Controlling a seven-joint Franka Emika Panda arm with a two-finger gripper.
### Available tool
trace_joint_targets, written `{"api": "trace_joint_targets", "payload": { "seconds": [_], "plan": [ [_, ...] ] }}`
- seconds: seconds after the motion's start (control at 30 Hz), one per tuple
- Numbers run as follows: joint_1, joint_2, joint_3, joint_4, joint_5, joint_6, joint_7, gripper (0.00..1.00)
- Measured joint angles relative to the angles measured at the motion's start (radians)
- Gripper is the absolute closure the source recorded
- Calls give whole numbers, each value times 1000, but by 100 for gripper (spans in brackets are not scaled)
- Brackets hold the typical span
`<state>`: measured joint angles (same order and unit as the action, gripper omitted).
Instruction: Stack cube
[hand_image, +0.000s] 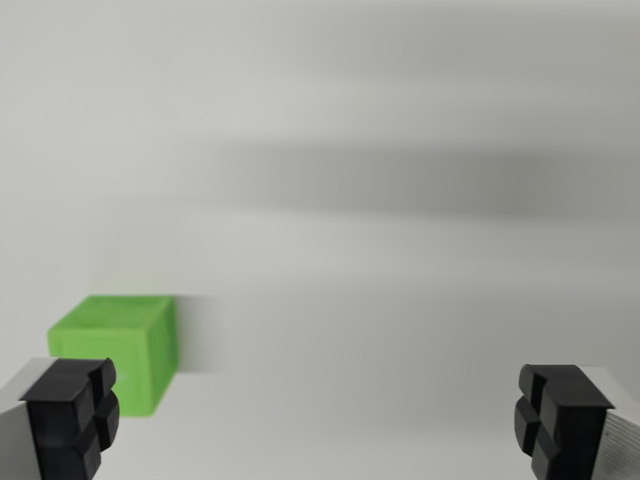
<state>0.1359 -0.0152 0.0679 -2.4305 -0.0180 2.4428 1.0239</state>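
A green cube (120, 345) rests on the pale grey surface at the wrist view's lower left. My gripper (315, 420) is open, its two black fingertips wide apart at the bottom corners. The left fingertip (72, 415) sits just in front of the cube and partly overlaps its lower edge. The right fingertip (555, 420) is far from the cube. Nothing lies between the fingers. No second cube shows in this view.
A broad blurred shadow (390, 180) crosses the surface in the upper middle. The pale surface (350, 320) spreads across the whole view.
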Motion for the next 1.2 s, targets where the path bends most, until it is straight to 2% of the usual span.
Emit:
{"api": "trace_joint_targets", "payload": {
  "seconds": [0.37,0.7,1.0,1.2],
  "plan": [
    [38,25,32,-58,0,74,60,0],
    [77,60,58,-96,-7,140,120,0],
    [120,107,80,-124,-19,207,186,0],
    [150,140,89,-135,-31,246,230,0]
  ]
}}
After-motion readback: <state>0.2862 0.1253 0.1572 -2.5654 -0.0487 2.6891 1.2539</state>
